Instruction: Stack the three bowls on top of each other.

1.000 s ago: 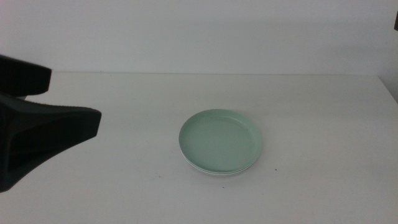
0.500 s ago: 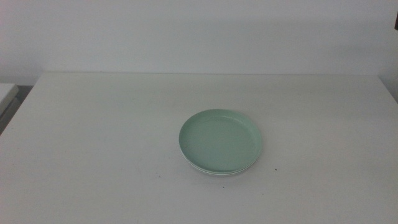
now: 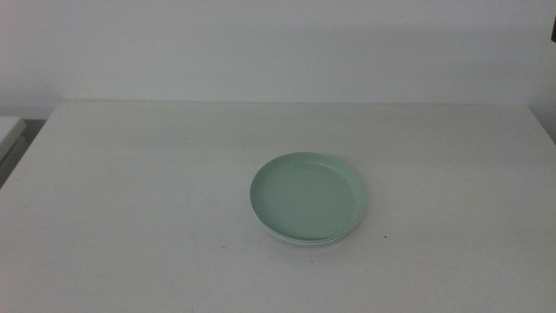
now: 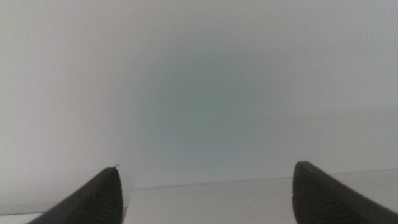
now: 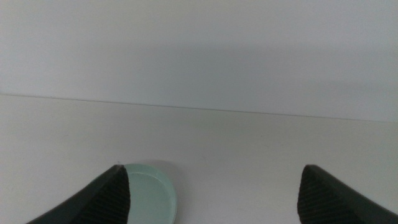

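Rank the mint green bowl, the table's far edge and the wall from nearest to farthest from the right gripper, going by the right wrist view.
1. The mint green bowl: on the table, close beside one jaw of the open right gripper.
2. The table's far edge: beyond the bowl, across bare tabletop.
3. The wall: behind that edge, farthest.
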Tool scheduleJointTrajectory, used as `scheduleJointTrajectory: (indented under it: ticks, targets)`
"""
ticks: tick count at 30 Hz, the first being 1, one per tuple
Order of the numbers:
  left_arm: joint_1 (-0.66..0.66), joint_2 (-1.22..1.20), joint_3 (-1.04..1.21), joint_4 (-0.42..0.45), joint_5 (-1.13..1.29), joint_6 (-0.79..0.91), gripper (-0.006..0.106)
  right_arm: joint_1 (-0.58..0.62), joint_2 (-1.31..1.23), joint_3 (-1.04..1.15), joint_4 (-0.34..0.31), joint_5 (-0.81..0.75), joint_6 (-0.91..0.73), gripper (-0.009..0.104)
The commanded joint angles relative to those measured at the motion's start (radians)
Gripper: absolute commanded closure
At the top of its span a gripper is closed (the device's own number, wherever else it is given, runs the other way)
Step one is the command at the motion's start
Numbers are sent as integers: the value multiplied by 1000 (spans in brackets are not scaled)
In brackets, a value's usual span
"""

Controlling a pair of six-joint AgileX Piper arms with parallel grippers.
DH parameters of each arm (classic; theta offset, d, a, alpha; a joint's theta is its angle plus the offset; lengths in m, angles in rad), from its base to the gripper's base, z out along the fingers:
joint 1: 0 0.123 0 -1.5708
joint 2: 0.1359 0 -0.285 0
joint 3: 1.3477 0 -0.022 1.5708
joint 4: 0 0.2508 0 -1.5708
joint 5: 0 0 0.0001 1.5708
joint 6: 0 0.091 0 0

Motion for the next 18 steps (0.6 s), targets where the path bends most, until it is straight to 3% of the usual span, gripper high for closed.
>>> scheduleJointTrajectory:
  ticks: [1,9,15,18]
  targets:
    - [0,-4,6,14,-15,-12,7,-7,-3,2,-4,-13,-6,2]
    - [0,-7,37,-7,-28,-10,7,-7,-33,59,-19,-75,-6,2]
    - [0,-153,278,-46,-214,-10,7,-11,-281,464,-27,-520,-6,2]
    - [0,-250,429,-79,-246,-10,7,-45,-449,718,-50,-586,-6,2]
